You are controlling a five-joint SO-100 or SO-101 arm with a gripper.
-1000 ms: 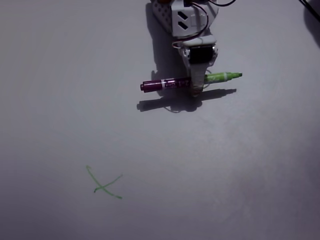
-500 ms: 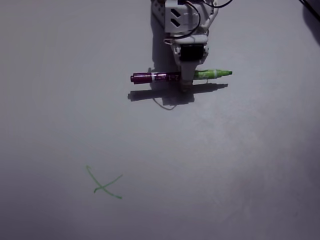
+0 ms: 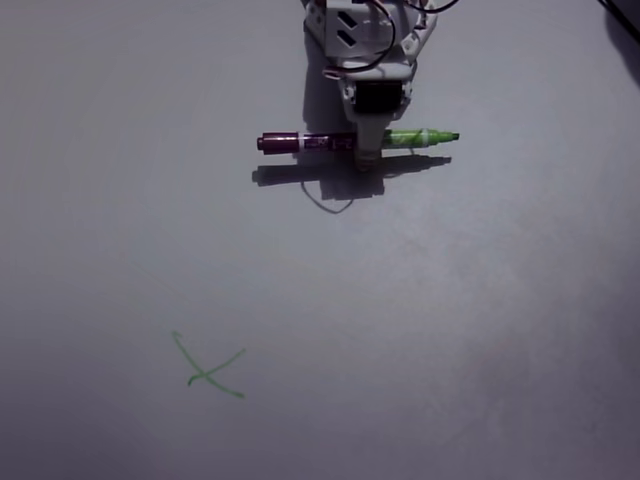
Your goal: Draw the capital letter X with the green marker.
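Note:
The green marker (image 3: pixel 330 141) lies level in the fixed view, magenta end to the left and green tip to the right, near the top middle. My gripper (image 3: pixel 368 158) reaches in from the top edge and is shut on the marker's middle, holding it above the white surface, with its shadow cast just below. A small light-green letter X (image 3: pixel 208 372) of two uneven curved strokes is drawn at the lower left, far from the marker's tip.
The white drawing surface (image 3: pixel 450 320) fills the view. A faint thin curved shadow of the gripper's cable sits just below the marker's shadow. A dark object (image 3: pixel 628 30) shows at the top right corner.

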